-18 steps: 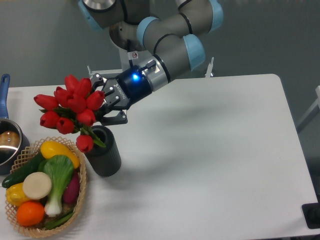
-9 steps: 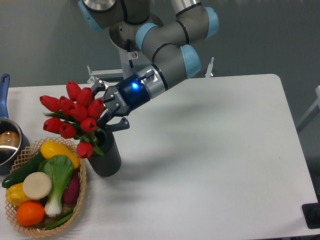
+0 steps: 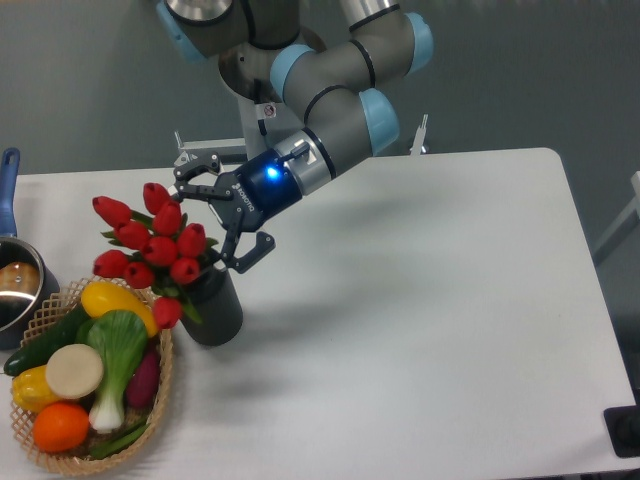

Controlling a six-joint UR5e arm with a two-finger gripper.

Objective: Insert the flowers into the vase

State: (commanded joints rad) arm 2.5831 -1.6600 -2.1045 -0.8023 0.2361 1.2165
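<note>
The flowers (image 3: 150, 243), a bunch of red tulips with green leaves, stand in the mouth of the vase (image 3: 217, 312) and lean to the left over the basket. The vase is a dark grey cylinder, upright on the white table at the left. My gripper (image 3: 222, 214) hangs just above and right of the vase mouth, next to the tulip heads. It is open, with its fingers spread wide and nothing between them. The stems are hidden inside the vase.
A woven basket (image 3: 163, 375) full of vegetables and fruit touches the vase's left side. A steel pot (image 3: 14, 288) with a blue handle sits at the table's left edge. The white table (image 3: 420, 320) stretches to the right.
The gripper has opened and let go of the flowers. The bunch has sunk lower into the vase and now stands there alone.
</note>
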